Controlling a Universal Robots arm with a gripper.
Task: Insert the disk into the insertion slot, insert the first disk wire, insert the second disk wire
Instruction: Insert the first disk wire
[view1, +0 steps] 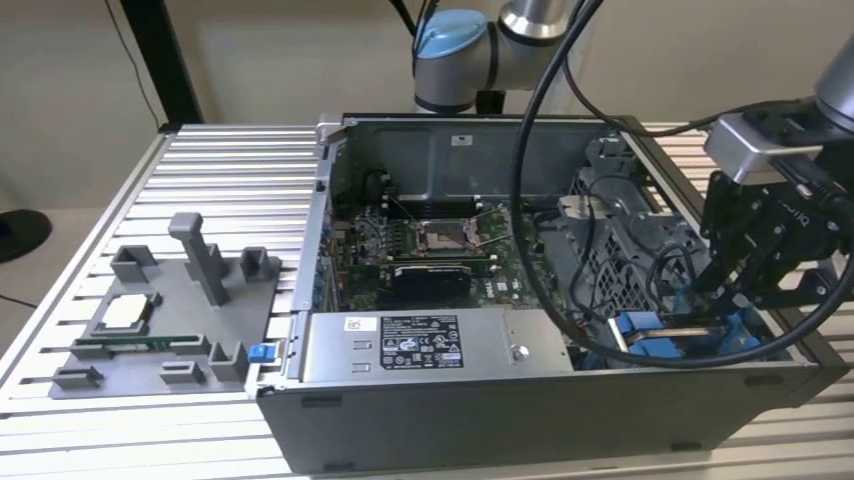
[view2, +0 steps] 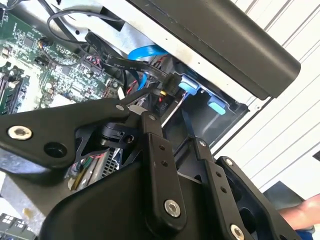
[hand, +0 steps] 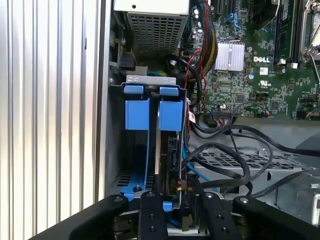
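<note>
The disk stands on edge in the insertion slot, its blue frame beside a second blue frame. In the exterior view the blue frame shows low in the case corner at that view's right. My gripper reaches down into that bay. Its fingers stand on either side of a black wire connector with red and yellow leads, at the disk's end. The second wrist view shows that connector just past my gripper, with a blue cable next to it.
The grey power-supply box lies along the case front, the motherboard behind it. A perforated cage and black cables crowd the bay. A grey parts fixture sits at the exterior view's left. A hand shows outside the case.
</note>
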